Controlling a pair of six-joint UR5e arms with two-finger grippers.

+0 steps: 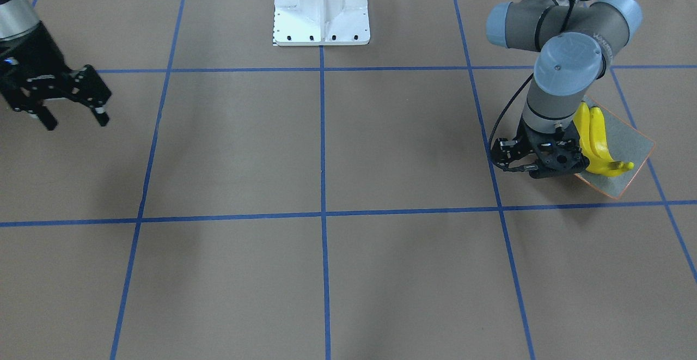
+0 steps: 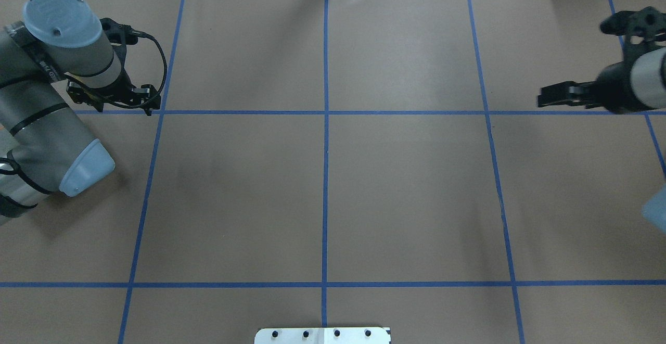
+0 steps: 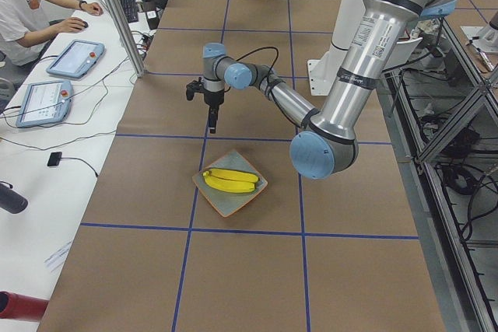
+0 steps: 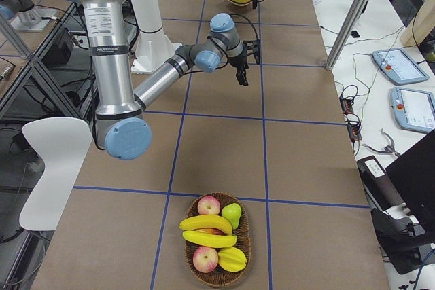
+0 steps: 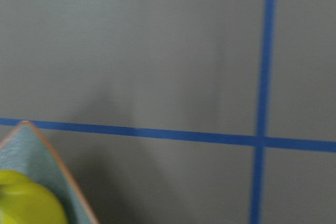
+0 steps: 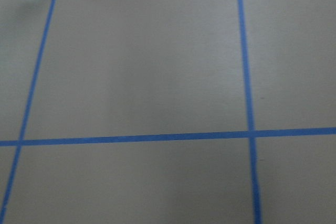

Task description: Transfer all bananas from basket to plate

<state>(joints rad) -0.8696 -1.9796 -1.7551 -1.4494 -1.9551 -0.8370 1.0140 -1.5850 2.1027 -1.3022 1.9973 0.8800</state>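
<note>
Nearest me in the right-end view is the basket (image 4: 216,281), sitting at the robot's right end of the worktop (image 1: 234,147). Two bananas (image 4: 206,223) lie across its middle, one just behind the other. Two apples (image 4: 209,205), a green fruit (image 4: 232,215) and a yellow piece I can't identify sit round them.

At the opposite end I see the plate (image 3: 227,204), flat inside one taped square. Two more bananas (image 3: 229,186) lie on it side by side, touching and curved the same way. I count two on the plate and two in the basket.

The left arm (image 1: 566,66) reaches down, and the left jaws hang above the worktop just beside the plate, clear of it. From the front and overhead views I read them as spread wide with nothing between them. The left wrist camera is blurred and catches only a plate corner and one banana end at its lower left.

The right arm (image 4: 163,76) holds the right jaws over bare worktop, well apart from the basket. They point down, also spread wide and empty. Its wrist camera shows worktop, blue tape (image 6: 244,51) and a metal bracket at the worktop's edge.

A white mount (image 1: 321,6) stands on the centre line at the robot's side.
</note>
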